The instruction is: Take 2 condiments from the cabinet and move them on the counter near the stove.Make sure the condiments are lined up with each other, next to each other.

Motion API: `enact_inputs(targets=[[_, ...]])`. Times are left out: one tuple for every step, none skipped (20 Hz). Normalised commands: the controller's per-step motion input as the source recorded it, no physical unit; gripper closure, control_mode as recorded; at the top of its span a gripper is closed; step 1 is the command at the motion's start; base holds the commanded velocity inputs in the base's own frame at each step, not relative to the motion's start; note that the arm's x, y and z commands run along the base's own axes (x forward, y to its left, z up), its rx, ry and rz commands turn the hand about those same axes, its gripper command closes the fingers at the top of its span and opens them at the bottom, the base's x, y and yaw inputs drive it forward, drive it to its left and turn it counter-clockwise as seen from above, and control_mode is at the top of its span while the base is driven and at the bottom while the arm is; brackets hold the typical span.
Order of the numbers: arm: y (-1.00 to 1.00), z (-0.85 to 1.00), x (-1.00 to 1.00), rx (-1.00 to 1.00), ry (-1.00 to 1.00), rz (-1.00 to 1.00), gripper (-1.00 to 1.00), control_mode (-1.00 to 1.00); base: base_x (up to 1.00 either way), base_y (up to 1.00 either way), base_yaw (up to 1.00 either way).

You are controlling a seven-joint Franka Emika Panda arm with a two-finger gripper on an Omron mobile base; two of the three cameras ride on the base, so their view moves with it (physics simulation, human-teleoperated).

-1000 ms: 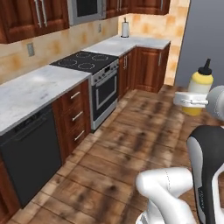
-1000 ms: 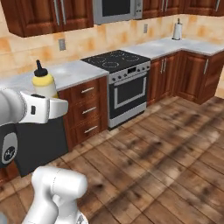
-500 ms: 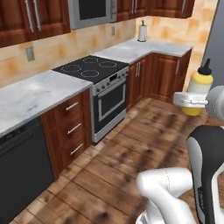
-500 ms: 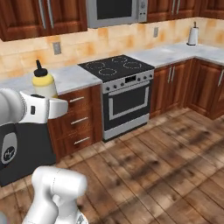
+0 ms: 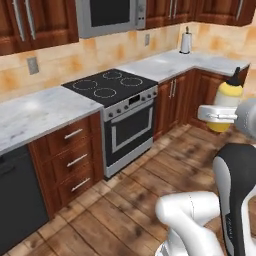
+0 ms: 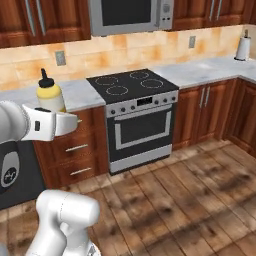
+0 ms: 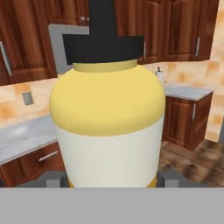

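Observation:
My gripper (image 5: pixel 220 116) is shut on a yellow squeeze bottle (image 5: pixel 227 97) with a dark pointed nozzle, one of the condiments, and holds it upright in the air over the wooden floor. In the right base view the bottle (image 6: pixel 50 95) stands above the hand (image 6: pixel 52 114), left of the stove. In the hand view the bottle (image 7: pixel 107 127) looms close between the gripper (image 7: pixel 111 179) fingers. The black stove (image 5: pixel 107 86) (image 6: pixel 131 81) sits between stretches of marbled counter (image 5: pixel 35 112) (image 6: pixel 75 94). Reddish-brown wall cabinets (image 5: pixel 35 20) hang above with doors shut.
A steel microwave (image 5: pixel 107 15) hangs over the stove. A paper towel roll (image 5: pixel 185 42) stands on the far counter near the corner. A black dishwasher front (image 5: pixel 15 200) sits at the left, with drawer-fronted base cabinets (image 5: pixel 72 155) beside the stove. Wooden floor (image 6: pixel 190 200) lies open ahead.
The whole picture has shifted: the base has moved, so the stove now sits nearer and more central. The yellow bottle stays held in the gripper as before.

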Motion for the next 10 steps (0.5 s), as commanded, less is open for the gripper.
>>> enact_inputs(targets=[[0.0, 0.0, 0.0, 0.0, 0.0, 0.0, 1.0, 1.0, 1.0, -0.88, 0.36], [0.0, 0.0, 0.0, 0.0, 0.0, 0.0, 1.0, 1.0, 1.0, -0.87, 0.37], [0.0, 0.0, 0.0, 0.0, 0.0, 0.0, 1.0, 1.0, 1.0, -0.89, 0.4], [0.0, 0.0, 0.0, 0.0, 0.0, 0.0, 1.0, 1.0, 1.0, -0.88, 0.41], [0.0, 0.0, 0.0, 0.0, 0.0, 0.0, 1.0, 1.0, 1.0, -0.85, 0.43], [0.0, 0.0, 0.0, 0.0, 0.0, 0.0, 1.0, 1.0, 1.0, -0.84, 0.43], [0.0, 0.0, 0.0, 0.0, 0.0, 0.0, 1.0, 1.0, 1.0, -0.83, 0.44], [0.0, 0.0, 0.0, 0.0, 0.0, 0.0, 1.0, 1.0, 1.0, -0.83, 0.44], [0.0, 0.0, 0.0, 0.0, 0.0, 0.0, 1.0, 1.0, 1.0, -0.86, 0.44], [0.0, 0.0, 0.0, 0.0, 0.0, 0.0, 1.0, 1.0, 1.0, -0.85, 0.43]])
